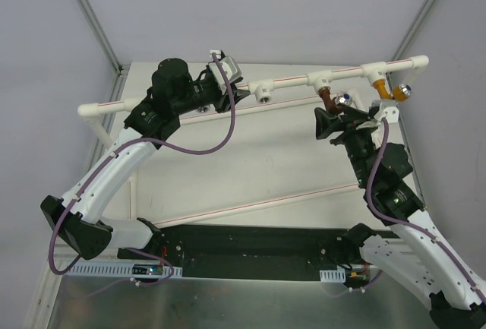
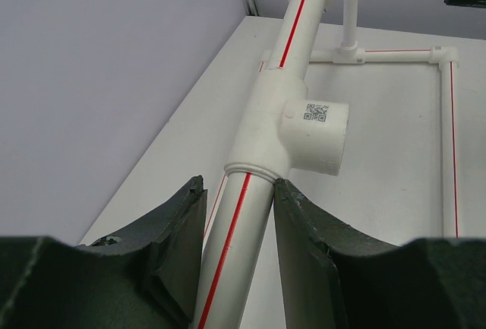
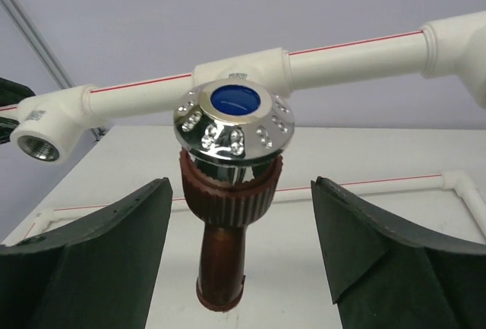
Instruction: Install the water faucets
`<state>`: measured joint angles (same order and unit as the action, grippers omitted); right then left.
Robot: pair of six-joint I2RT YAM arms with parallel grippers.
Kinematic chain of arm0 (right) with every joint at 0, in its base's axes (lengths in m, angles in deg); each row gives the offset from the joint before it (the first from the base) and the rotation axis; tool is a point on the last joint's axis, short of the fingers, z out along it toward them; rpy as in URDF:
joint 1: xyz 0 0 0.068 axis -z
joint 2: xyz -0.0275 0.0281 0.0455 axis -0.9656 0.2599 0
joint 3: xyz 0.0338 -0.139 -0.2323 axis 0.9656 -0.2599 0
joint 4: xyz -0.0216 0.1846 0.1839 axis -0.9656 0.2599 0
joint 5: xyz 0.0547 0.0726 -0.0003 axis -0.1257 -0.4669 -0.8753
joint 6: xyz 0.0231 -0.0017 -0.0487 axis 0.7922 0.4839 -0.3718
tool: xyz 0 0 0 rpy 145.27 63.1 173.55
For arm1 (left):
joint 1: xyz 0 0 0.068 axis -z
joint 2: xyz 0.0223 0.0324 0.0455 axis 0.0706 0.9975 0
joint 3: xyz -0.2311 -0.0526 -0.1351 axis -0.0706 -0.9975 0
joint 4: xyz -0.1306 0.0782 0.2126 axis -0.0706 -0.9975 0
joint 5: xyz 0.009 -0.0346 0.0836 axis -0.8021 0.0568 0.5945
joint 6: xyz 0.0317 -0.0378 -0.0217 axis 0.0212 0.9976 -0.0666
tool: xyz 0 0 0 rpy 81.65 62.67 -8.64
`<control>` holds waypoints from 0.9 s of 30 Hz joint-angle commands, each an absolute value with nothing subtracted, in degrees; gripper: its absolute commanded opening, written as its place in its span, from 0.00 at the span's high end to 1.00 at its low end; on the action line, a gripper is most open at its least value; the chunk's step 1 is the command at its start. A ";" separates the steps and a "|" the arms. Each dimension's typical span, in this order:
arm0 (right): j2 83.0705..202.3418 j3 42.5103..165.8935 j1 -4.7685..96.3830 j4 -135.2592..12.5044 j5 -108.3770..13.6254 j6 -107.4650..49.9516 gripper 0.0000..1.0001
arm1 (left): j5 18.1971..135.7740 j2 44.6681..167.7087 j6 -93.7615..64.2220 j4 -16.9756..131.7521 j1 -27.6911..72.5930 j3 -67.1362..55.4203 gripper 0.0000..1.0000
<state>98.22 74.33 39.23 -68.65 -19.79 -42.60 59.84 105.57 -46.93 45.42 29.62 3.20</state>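
The table (image 1: pixel 266 162) lies white beneath me, and a long white pipe (image 1: pixel 292 80) runs across its far side, held above the surface. My left arm (image 1: pixel 114 169) is stretched out to the left part of that pipe. There my left jaws are drawn in narrow around it, the fingers (image 2: pixel 319 260) against its sides, just beside a tee socket (image 2: pixel 304 135) that bears a small code label. My right arm (image 1: pixel 395 192) points at the next tee along. My right jaws stand wide, one on each side of the reddish-brown faucet (image 3: pixel 228 223), and touch it nowhere. That faucet is seated in its tee, its shiny blue-centred cap (image 3: pixel 234 116) facing my wrist. The orange-yellow faucet (image 1: pixel 383 88) sits in the tee farther right, apart from both jaws.
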 commanded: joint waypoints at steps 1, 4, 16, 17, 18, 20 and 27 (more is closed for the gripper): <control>98.28 76.03 39.43 -76.81 -22.25 -38.31 0.20 | 61.08 109.53 -41.38 18.02 29.53 -3.23 0.99; 98.62 75.59 39.51 -79.63 -18.92 -32.44 0.26 | 61.17 109.44 -41.47 18.02 29.53 -3.32 0.99; 97.05 76.38 39.51 -82.54 -9.84 -27.39 0.50 | 61.43 109.36 -41.55 18.02 29.53 -3.41 0.99; 96.96 76.64 39.51 -82.80 -10.72 -28.18 0.52 | 61.43 109.44 -41.55 18.02 29.53 -3.41 0.99; 96.78 76.64 39.51 -83.15 -11.51 -29.06 0.54 | 61.43 109.44 -41.47 18.02 29.53 -3.32 0.99; 96.52 77.08 39.51 -83.33 -12.40 -30.38 0.57 | 61.25 109.53 -41.47 18.02 29.53 -3.32 0.99; 95.64 79.10 39.51 -83.42 -13.02 -33.63 0.55 | 61.16 109.44 -41.47 18.02 29.53 -3.41 0.99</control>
